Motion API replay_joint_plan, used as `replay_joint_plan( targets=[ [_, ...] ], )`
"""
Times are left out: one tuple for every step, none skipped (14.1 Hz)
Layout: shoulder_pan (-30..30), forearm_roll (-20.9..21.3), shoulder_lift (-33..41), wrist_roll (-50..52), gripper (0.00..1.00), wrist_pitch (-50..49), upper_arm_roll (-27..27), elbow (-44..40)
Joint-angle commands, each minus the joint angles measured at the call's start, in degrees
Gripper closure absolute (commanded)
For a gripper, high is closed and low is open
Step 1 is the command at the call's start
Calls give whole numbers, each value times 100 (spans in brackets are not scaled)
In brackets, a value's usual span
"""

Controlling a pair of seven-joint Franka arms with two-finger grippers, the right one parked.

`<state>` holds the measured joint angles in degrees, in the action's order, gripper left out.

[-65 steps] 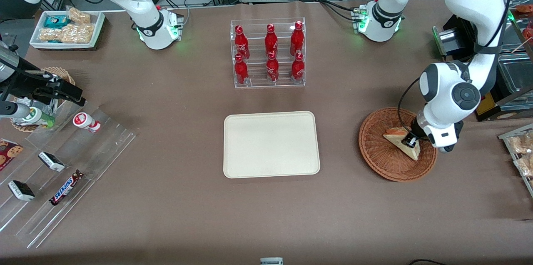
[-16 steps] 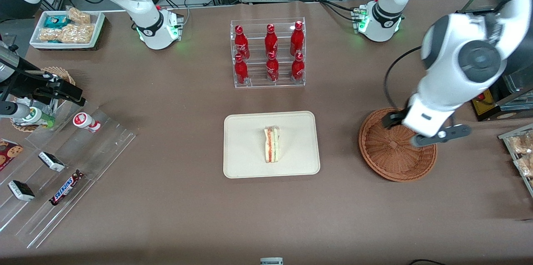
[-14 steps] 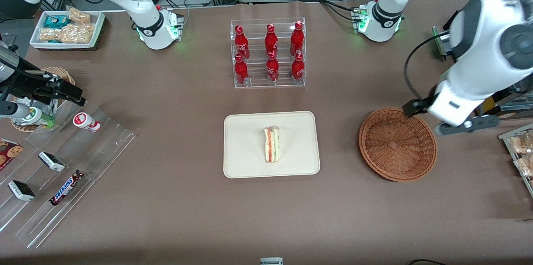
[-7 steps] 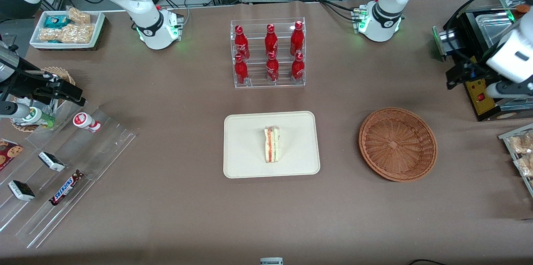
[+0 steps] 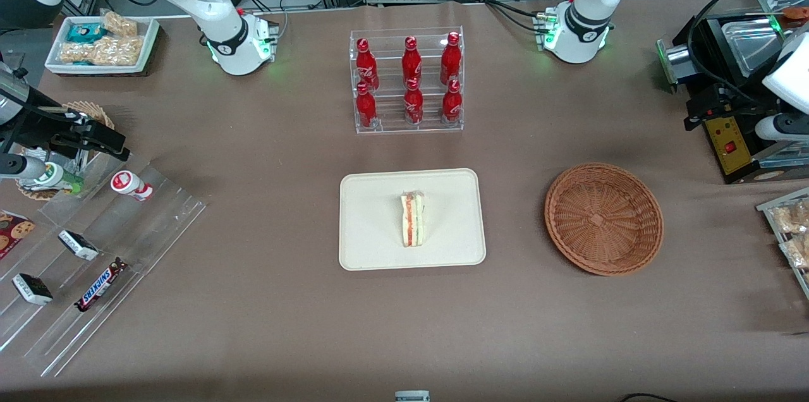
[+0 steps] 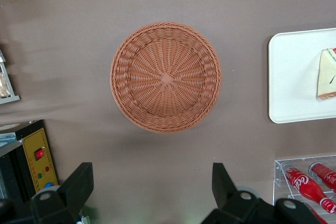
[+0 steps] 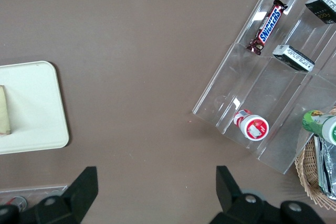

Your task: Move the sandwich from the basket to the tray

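One brown table (image 5: 265, 326) carries everything you see; on it, largest first, your tray (image 5: 379, 212) lies flat in the middle, nearer the front camera than the clear rack of red bottles (image 5: 407, 81); the basket (image 5: 603, 219) sits well apart from the tray, toward the working arm's end, with nothing in it; your left gripper (image 6: 152, 195) hangs high above the table near the basket, its jaws spread wide apart and holding nothing; the sandwich (image 5: 412, 220) lies on the tray near its centre, filling edge up, touching no rim.
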<state>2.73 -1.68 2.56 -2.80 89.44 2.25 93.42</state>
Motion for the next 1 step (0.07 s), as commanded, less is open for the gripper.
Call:
replay_joint_plan(
  targets=[
    [-9, -96, 8, -62, 0, -111, -14, -25]
  ],
)
